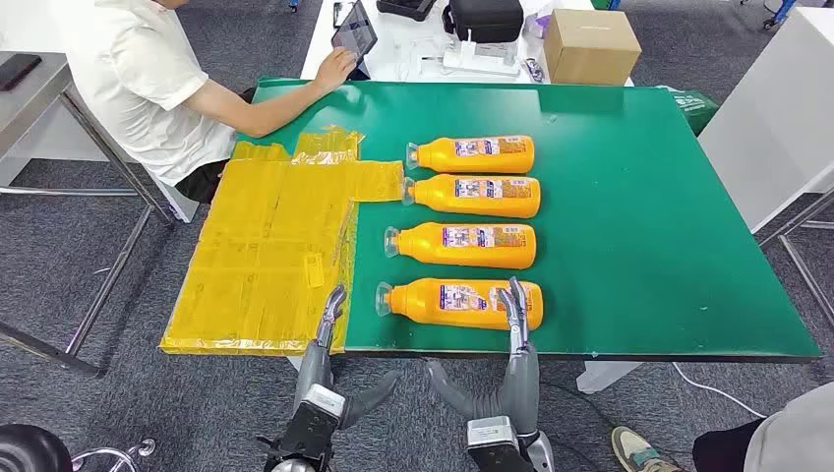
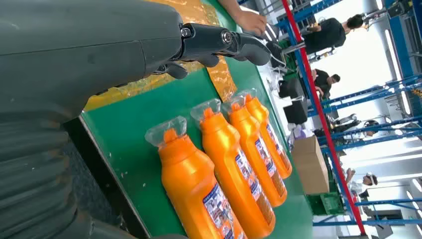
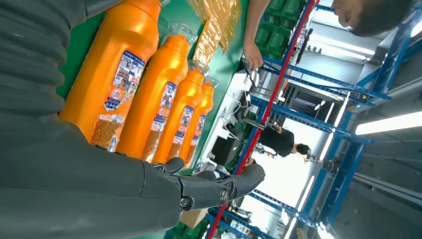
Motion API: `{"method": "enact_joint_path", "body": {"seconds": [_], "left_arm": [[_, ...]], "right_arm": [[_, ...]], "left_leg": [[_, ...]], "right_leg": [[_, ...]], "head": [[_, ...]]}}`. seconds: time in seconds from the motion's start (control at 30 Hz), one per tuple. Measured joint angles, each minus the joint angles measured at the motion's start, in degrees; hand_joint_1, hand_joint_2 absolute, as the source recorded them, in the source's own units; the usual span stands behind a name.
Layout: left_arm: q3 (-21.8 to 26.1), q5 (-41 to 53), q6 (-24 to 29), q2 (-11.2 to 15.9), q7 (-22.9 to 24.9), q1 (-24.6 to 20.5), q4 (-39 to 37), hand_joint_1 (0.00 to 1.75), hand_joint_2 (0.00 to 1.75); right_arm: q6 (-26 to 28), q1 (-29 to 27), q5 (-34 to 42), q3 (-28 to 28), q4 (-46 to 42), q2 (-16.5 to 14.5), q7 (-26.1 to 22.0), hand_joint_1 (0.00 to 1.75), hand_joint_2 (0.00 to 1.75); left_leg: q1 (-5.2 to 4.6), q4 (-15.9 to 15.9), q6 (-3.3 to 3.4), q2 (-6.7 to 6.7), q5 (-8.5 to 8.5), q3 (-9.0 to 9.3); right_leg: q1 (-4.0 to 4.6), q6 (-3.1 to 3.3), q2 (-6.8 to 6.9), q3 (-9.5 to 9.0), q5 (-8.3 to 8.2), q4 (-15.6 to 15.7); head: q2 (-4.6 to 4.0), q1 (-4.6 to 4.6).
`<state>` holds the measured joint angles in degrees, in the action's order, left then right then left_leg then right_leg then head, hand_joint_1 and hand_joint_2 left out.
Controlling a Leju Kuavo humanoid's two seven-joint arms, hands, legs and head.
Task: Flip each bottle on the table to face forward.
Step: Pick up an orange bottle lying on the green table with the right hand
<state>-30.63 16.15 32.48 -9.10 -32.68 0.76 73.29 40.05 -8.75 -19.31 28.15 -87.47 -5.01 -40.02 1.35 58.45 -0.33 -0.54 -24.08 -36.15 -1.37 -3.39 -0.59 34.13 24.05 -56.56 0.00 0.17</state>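
While lying flat, four orange bottles [image 1: 470, 216], labels up, clear caps.

both arms reach forward, left hand [image 1: 332, 313] and right hand [image 1: 515, 313] held upright with fingers extended, holding nothing.

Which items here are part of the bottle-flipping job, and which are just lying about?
Job: four orange bottles lying in a row on the green table; left hand; right hand.

Lying about: yellow taped sheet, cardboard box, black bag, tablet under a person's hand.
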Motion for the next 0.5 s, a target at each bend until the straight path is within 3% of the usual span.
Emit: {"method": "enact_joint_path", "body": {"seconds": [0.13,0.5], "left_arm": [[0.12,5.23,3.76,-0.02,0.50,-0.13,0.00,0.00,1.75],[2.29,2.90,-0.29,-0.48,1.31,-2.37,0.00,0.00,1.75]], "right_arm": [[-0.40,0.75,1.26,0.39,0.84,0.23,0.00,0.00,1.75],[-0.87,4.60,2.38,0.87,3.60,0.77,0.00,0.00,1.75]], "left_leg": [[0.00,0.00,0.00,0.00,0.00,0.00],[0.00,0.00,0.02,0.00,0.03,0.02]], "right_leg": [[0.00,0.00,0.00,0.00,0.00,0.00],[0.00,0.00,0.00,-0.01,-0.01,-0.01]], "head": [[0.00,0.01],[0.00,0.00]]}}
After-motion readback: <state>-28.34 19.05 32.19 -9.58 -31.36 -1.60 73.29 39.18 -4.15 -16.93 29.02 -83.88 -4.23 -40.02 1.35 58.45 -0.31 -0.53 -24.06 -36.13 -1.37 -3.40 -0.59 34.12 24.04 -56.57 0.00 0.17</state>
